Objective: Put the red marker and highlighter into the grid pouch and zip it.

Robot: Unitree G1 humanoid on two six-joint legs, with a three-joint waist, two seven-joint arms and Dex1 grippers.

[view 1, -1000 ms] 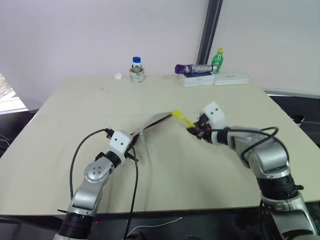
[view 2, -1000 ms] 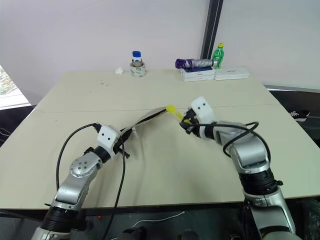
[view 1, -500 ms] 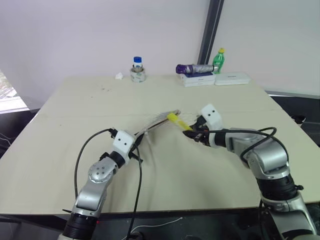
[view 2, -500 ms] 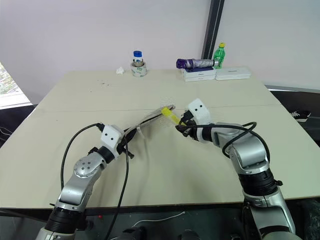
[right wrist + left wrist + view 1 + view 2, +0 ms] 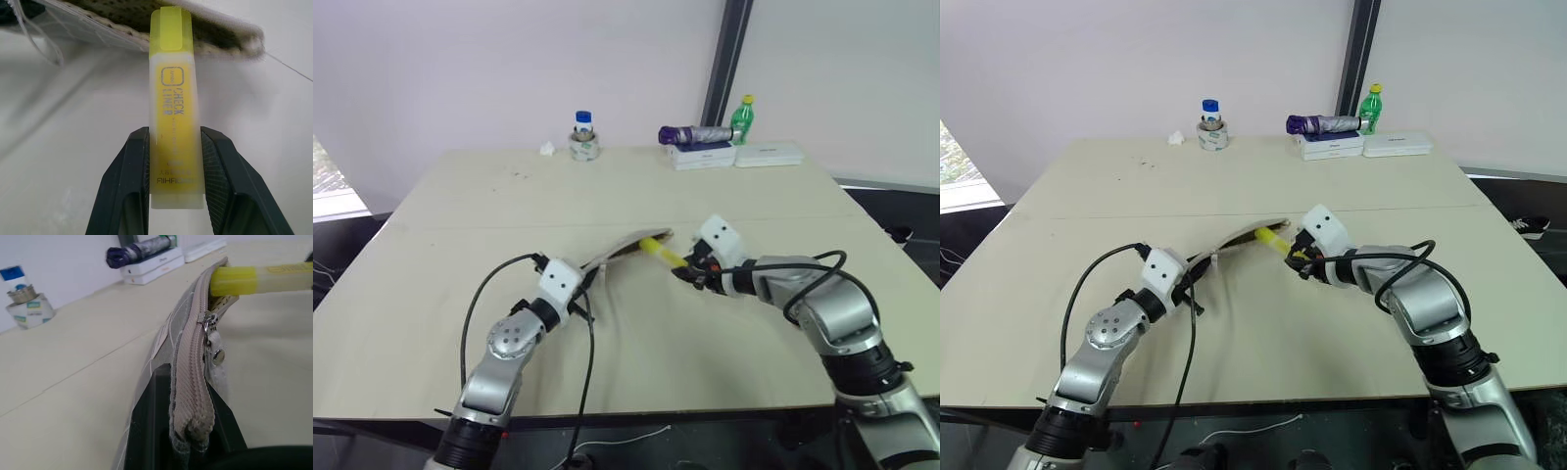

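My right gripper [image 5: 172,166] clamps the highlighter [image 5: 173,105] by its rear half. Its capped tip sits at the open mouth of the pouch [image 5: 625,248], above the table [image 5: 460,225]; how far the tip is inside I cannot tell. My left gripper [image 5: 188,440] is pinched tight on the pouch's near end, holding it up on edge, its zipper [image 5: 188,362] running away from me and its pull tab [image 5: 211,327] hanging near the mouth. My left fingers [image 5: 146,426] are mostly hidden behind the fabric. The pouch's inside is hidden.
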